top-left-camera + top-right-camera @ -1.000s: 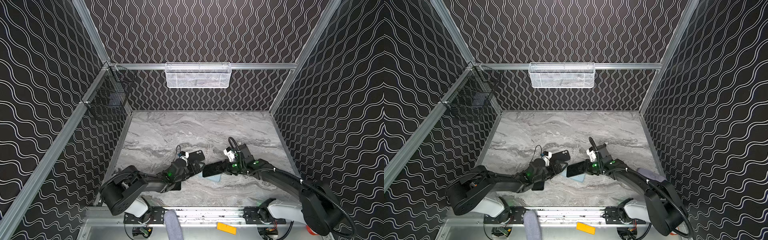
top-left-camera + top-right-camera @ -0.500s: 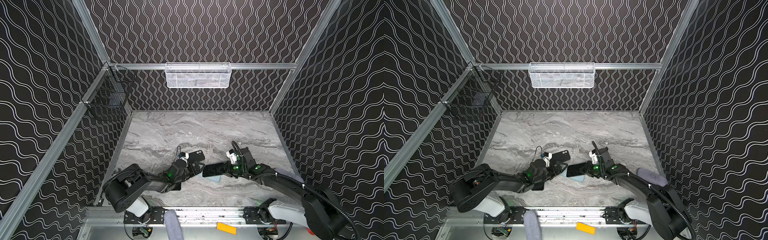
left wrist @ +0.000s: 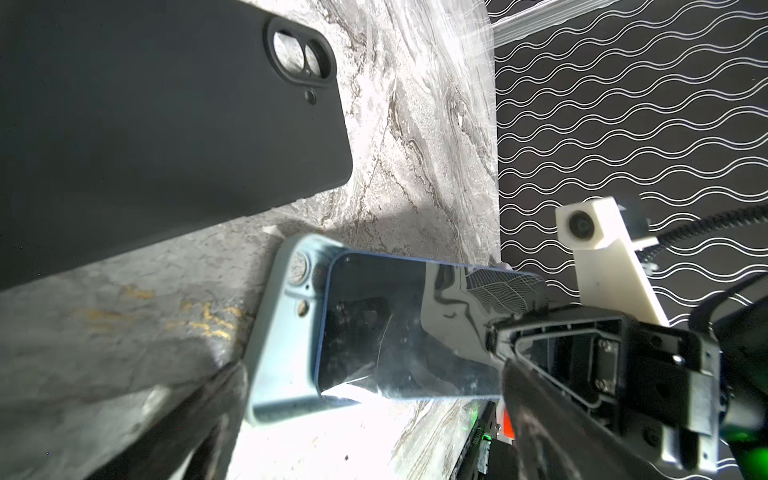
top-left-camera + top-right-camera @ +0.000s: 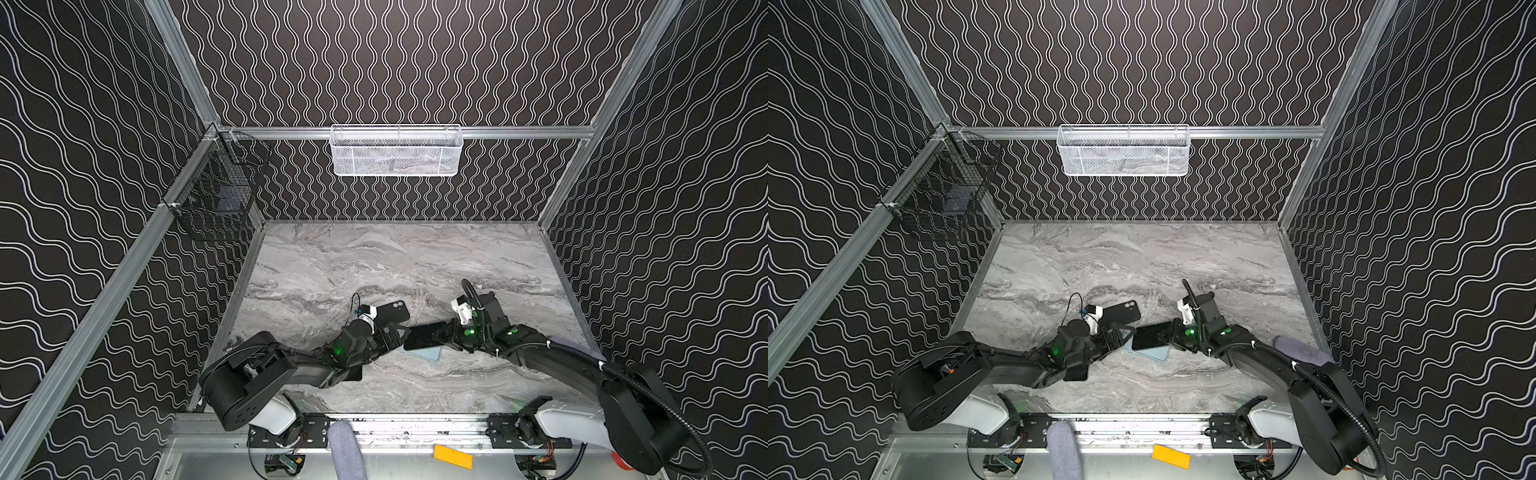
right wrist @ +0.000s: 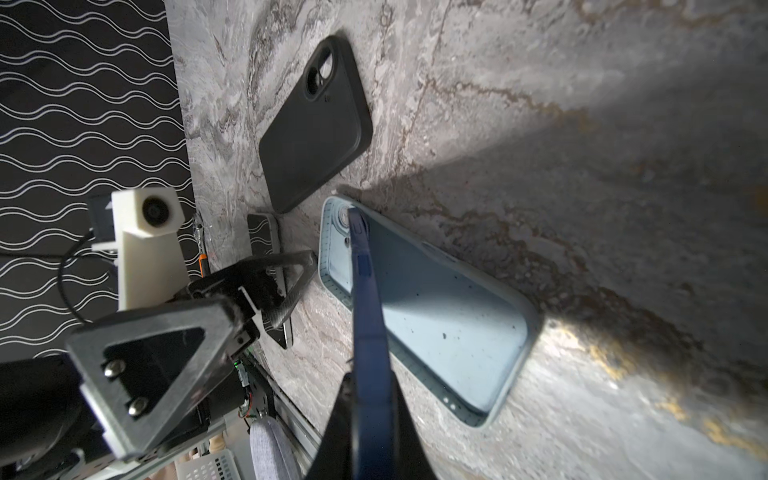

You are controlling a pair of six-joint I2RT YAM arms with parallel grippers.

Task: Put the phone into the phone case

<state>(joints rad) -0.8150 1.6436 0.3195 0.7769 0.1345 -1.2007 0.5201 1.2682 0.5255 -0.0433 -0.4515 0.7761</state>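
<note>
Insertion step, lower centre: right gripper (image 4: 446,335) pinches the tilted phone (image 4: 424,336) over the blue case (image 4: 429,354), left gripper (image 4: 392,336) gapes empty; next probably needs pressing flat.

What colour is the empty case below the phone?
The empty rectangular case is pale blue; right wrist view.

The back half of the table (image 4: 395,257) is lying bare, giving either arm wide passage. Toward the front the middle is crowding up: the phone (image 4: 422,336), pinched by the right gripper (image 4: 446,333), is slanting over the light blue case (image 4: 430,355), its free end nearly meeting the wide-spread left gripper (image 4: 398,336), while the black case (image 4: 392,311) is blocking the table just behind that gripper
</note>
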